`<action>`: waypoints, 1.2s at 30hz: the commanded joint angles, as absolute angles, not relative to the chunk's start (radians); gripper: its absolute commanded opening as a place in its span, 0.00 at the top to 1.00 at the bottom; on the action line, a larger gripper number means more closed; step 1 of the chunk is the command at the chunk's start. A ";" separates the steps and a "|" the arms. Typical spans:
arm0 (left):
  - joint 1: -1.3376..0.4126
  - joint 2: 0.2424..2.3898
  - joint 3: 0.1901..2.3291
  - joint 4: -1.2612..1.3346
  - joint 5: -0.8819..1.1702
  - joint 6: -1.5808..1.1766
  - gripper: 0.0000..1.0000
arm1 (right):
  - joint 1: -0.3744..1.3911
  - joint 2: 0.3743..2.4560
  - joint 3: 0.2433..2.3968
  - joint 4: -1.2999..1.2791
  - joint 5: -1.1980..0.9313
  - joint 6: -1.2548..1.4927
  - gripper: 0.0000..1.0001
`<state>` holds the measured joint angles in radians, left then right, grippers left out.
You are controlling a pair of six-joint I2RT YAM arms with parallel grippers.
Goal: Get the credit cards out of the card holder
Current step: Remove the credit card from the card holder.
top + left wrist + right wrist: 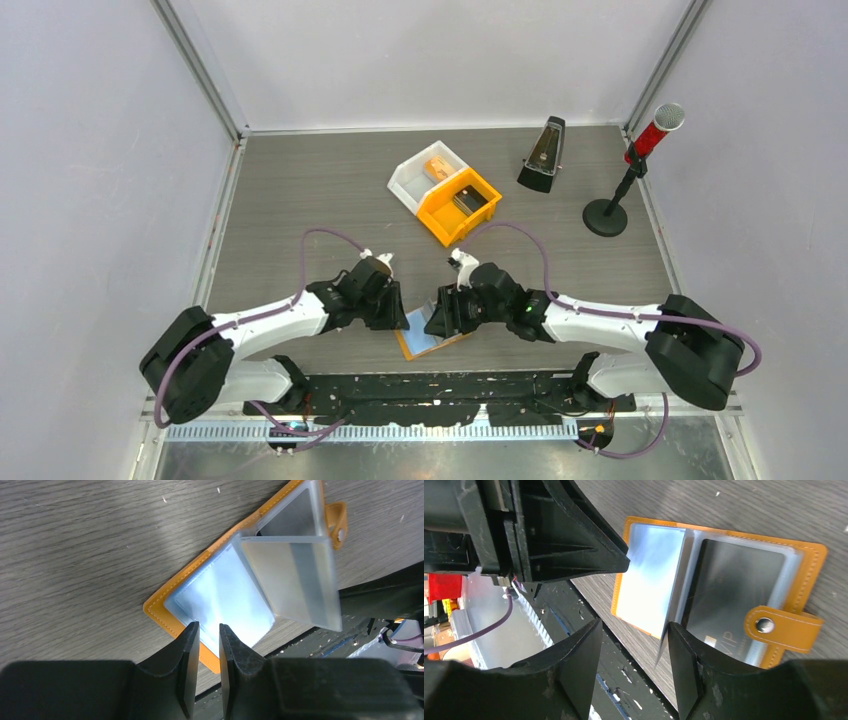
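Observation:
The orange card holder [432, 342] [156, 608] [810, 576] lies open at the table's near edge, its tab [785, 625] unsnapped. A black credit card [734, 580] marked VIP sits in the right-hand sleeve. One clear sleeve [295, 580] [674, 611] stands up from the spine. My left gripper [395, 312] [209, 626] moves just over the holder's left corner, its jaws a narrow gap apart with nothing between them. My right gripper [440, 318] [634, 625] is part open, and the raised sleeve's edge leans by its right finger [686, 660], not pinched.
An orange bin [440, 212] with a dark flat thing in it and a white bin [405, 182] with an orange block stand at the back. A black metronome [541, 155] and a red microphone on a stand [640, 160] are at the back right. The black base rail [440, 385] runs just below the holder.

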<state>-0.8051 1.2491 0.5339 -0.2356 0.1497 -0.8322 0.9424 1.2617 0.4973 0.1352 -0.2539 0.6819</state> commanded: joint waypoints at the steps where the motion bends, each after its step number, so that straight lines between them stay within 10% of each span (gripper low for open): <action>1: -0.810 1.174 0.591 -0.300 0.107 -0.823 0.76 | 0.976 1.290 0.533 0.197 -0.265 0.701 0.42; 36: -0.810 1.199 0.516 -0.147 0.158 -0.854 0.77 | 0.983 1.291 0.578 0.116 -0.206 0.644 0.47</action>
